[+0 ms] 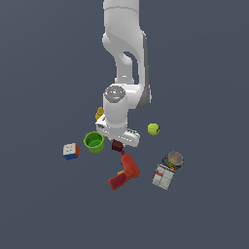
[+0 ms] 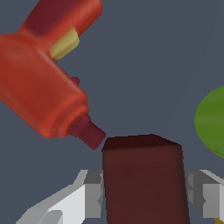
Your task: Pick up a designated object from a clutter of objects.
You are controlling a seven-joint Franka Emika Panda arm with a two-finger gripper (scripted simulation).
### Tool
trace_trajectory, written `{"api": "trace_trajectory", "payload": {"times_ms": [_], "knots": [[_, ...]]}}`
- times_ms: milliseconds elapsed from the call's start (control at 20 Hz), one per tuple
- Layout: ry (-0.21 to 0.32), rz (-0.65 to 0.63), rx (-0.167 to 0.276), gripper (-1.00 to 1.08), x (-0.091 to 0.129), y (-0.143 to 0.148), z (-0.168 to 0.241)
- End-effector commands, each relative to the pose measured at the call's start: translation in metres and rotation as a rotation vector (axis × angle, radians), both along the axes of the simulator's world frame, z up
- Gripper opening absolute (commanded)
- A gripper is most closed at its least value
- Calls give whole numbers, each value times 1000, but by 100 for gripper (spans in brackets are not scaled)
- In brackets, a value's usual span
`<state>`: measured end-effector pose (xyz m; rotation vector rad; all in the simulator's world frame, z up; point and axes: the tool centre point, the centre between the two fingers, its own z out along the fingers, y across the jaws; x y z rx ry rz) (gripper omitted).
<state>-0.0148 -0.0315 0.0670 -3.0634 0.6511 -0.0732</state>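
The maroon block is a small dark box just under my hand in the exterior view. In the wrist view the block fills the space between my two fingers. My gripper straddles it, with one finger against one side and the other finger pressed to the opposite side. The gripper is shut on the block. The red drill lies close by, its dark tip almost touching the block's upper corner. Whether the block is off the floor cannot be told.
A green cup stands right beside the hand and shows at the wrist view's edge. A yellow bottle is partly hidden behind the arm. Also around: a multicoloured cube, a yellow-green ball, a round can and a white box.
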Motion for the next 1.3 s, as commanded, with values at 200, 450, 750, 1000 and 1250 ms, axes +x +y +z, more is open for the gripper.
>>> {"api": "trace_trajectory", "payload": {"times_ms": [200, 450, 750, 1000, 1250], "knots": [[2, 1, 0, -100, 2, 20, 36], [8, 1, -1, -100, 3, 41, 76], [16, 0, -3, -100, 6, 71, 133], [22, -1, -3, -100, 9, 96, 179], [29, -1, -3, -100, 13, 121, 226]]}}
